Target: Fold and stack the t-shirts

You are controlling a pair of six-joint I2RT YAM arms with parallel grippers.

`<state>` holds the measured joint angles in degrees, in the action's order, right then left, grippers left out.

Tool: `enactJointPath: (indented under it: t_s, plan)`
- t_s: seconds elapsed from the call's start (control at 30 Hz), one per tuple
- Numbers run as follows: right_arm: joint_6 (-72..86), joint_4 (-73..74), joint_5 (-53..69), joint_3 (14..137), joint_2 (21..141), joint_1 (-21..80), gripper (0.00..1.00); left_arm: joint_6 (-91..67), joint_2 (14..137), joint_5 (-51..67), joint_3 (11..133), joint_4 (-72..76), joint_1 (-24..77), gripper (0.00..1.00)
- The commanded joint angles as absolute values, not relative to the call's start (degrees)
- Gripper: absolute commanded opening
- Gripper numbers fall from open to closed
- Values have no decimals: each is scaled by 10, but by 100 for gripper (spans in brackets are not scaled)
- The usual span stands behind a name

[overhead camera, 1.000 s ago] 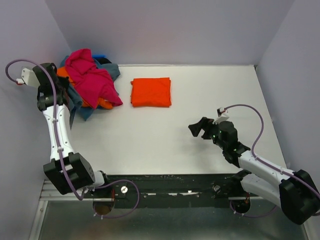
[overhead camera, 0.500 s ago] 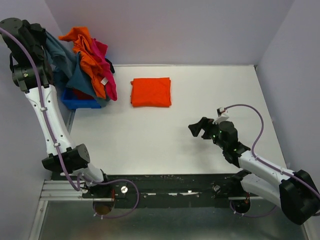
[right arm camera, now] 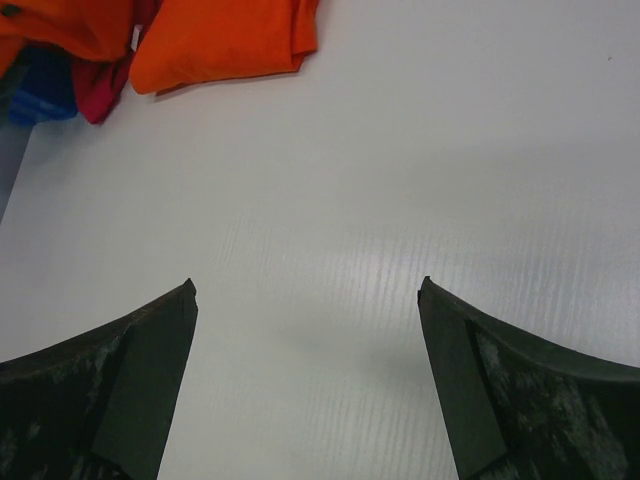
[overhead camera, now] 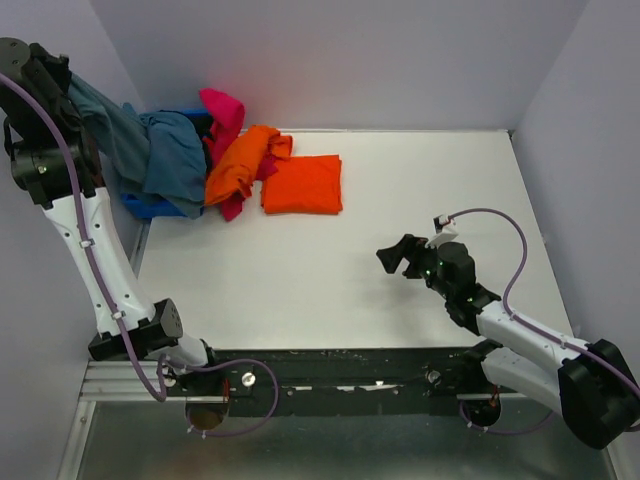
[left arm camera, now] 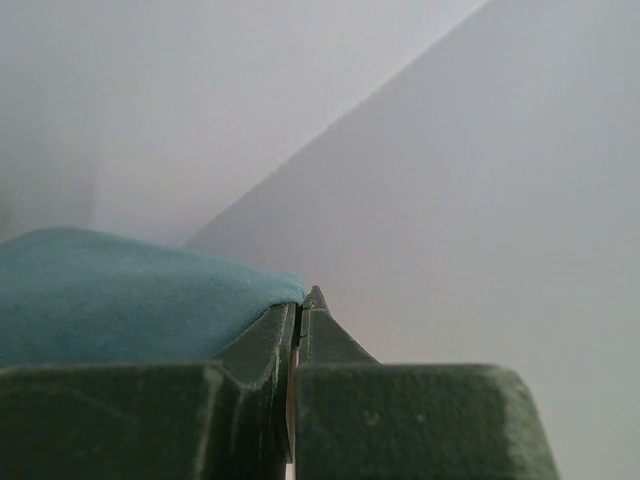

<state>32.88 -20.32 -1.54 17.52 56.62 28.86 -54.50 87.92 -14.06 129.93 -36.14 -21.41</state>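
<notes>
My left gripper [overhead camera: 66,80] is raised high at the far left, shut on a slate blue-grey t-shirt [overhead camera: 150,150] that hangs from it down to the table's back left. In the left wrist view the closed jaws [left arm camera: 303,300] pinch that teal-looking cloth [left arm camera: 120,290]. An orange t-shirt [overhead camera: 243,160] and a magenta one [overhead camera: 224,108] lie crumpled against the folded orange-red t-shirt [overhead camera: 302,184]. My right gripper [overhead camera: 392,257] hovers open over bare table at the right, its jaws [right arm camera: 307,290] with nothing between them. The right wrist view shows the folded shirt [right arm camera: 230,40] far ahead.
A blue bin [overhead camera: 150,207] sits at the table's back left, under the hanging shirt; its corner [right arm camera: 45,90] shows in the right wrist view. Grey walls close in the back and both sides. White table surface [overhead camera: 330,280] stretches between the shirts and the arm bases.
The left arm rose and pulled the shirt pile up off the bin. The orange and magenta shirts dropped away to the right beside the folded one; the blue-grey shirt stays gripped. The right arm has not moved.
</notes>
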Motion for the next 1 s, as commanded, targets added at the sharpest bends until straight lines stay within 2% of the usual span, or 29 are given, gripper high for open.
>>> enactJointPath:
  t_s: [0.0, 0.1, 0.2, 0.3, 0.43, 0.67, 0.83, 0.97]
  plan:
    - [318, -216, -4, 188, 570, 288, 99, -501, 795, -278, 1283, -313, -219, 0]
    - [319, -215, -4, 190, 574, 288, 99, -473, 743, -328, 1219, -261, -219, 0]
    - [319, -219, -4, 190, 575, 288, 99, -461, 737, -305, 1191, -250, -219, 0]
    - [319, -219, 14, 192, 580, 288, 99, -490, 757, -214, 1143, -243, -219, 0]
    - [318, -216, 15, 193, 583, 288, 99, -507, 790, -113, 1146, -289, -208, 0]
    - [316, -217, 18, 197, 591, 288, 99, -432, 697, -135, 1107, -277, -69, 0]
    - [318, -205, -13, 194, 574, 288, 99, -484, 641, -11, 1051, -219, -22, 0]
    - [320, -198, -56, 177, 534, 288, 99, -511, 636, 81, 1059, -172, 53, 0]
